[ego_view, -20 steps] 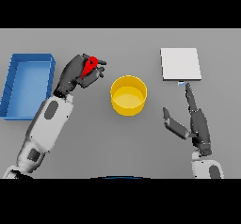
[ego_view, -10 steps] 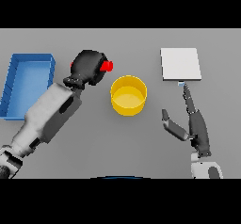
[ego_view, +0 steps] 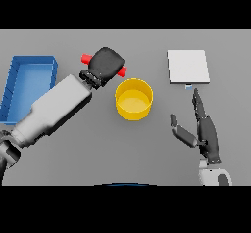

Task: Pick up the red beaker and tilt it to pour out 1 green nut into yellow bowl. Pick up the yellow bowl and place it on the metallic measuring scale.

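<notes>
Where grey table [ego_view: 73, 163] spreads, blue tray [ego_view: 29, 68] left.

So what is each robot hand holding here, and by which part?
The left robot hand is curled round the middle of the red beaker, whose ends stick out on both sides. The right robot hand holds nothing.

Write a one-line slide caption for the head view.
Left hand tilts red beaker beside yellow bowl; right hand waits open below the scale.

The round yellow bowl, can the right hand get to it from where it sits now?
Probably yes: the open right hand lies beside the round yellow bowl, with only bare grey table between.
</notes>
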Robot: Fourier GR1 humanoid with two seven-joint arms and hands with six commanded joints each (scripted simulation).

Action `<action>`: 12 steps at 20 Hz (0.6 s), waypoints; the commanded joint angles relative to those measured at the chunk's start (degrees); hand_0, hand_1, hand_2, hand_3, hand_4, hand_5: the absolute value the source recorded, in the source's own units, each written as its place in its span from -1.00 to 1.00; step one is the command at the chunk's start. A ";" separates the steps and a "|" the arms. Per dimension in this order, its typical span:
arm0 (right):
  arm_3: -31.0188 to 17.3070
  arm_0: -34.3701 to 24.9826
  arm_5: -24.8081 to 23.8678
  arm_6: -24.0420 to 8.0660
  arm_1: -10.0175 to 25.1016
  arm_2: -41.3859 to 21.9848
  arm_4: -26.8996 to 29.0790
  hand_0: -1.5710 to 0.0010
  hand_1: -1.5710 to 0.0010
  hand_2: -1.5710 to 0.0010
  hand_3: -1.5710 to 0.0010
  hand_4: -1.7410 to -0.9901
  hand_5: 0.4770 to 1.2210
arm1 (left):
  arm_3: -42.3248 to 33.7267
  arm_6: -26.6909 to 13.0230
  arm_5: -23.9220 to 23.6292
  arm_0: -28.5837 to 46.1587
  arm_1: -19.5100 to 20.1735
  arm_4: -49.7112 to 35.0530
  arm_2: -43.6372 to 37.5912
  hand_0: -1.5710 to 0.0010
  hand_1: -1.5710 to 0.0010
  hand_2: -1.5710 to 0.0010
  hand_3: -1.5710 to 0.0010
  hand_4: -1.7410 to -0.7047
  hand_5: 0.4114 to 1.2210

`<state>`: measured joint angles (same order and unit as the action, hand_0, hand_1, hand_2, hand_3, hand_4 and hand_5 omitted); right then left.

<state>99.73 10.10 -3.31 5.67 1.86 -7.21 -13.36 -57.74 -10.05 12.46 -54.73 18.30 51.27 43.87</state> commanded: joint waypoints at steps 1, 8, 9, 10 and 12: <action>-0.38 -0.40 0.05 -0.55 -0.39 0.18 0.57 1.00 1.00 1.00 1.00 0.19 -0.50 | 0.79 1.13 0.94 -1.34 -0.46 0.83 1.49 -1.00 -1.00 -1.00 -0.76 -0.95 0.99; -0.82 -0.93 -0.33 0.07 -0.17 1.08 1.06 1.00 1.00 1.00 1.00 0.19 -0.58 | 5.03 4.18 5.70 -7.20 -1.46 7.72 12.19 -1.00 -1.00 -1.00 -0.95 -0.99 1.00; -1.07 -0.59 -0.78 0.45 -0.75 0.58 0.42 1.00 1.00 1.00 1.00 0.20 -0.59 | 5.65 4.65 6.19 -8.06 -1.75 8.28 13.33 -1.00 -1.00 -1.00 -0.96 -0.99 1.00; -0.13 -0.61 -1.09 -0.21 -0.64 0.50 -0.01 1.00 1.00 1.00 1.00 0.21 -0.60 | 4.63 5.53 6.59 -8.48 -0.69 8.92 14.55 -1.00 -1.00 -1.00 -0.97 -0.99 1.00; 0.17 -0.49 -1.31 -0.58 -0.35 0.72 -0.22 1.00 1.00 1.00 1.00 0.23 -0.64 | 6.52 6.10 6.22 -10.40 -1.80 10.56 16.92 -1.00 -1.00 -1.00 -0.98 -1.00 1.00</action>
<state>99.90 9.59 -4.66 5.10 1.53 -6.47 -13.57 -51.24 -4.03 18.68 -65.14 16.48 61.74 60.79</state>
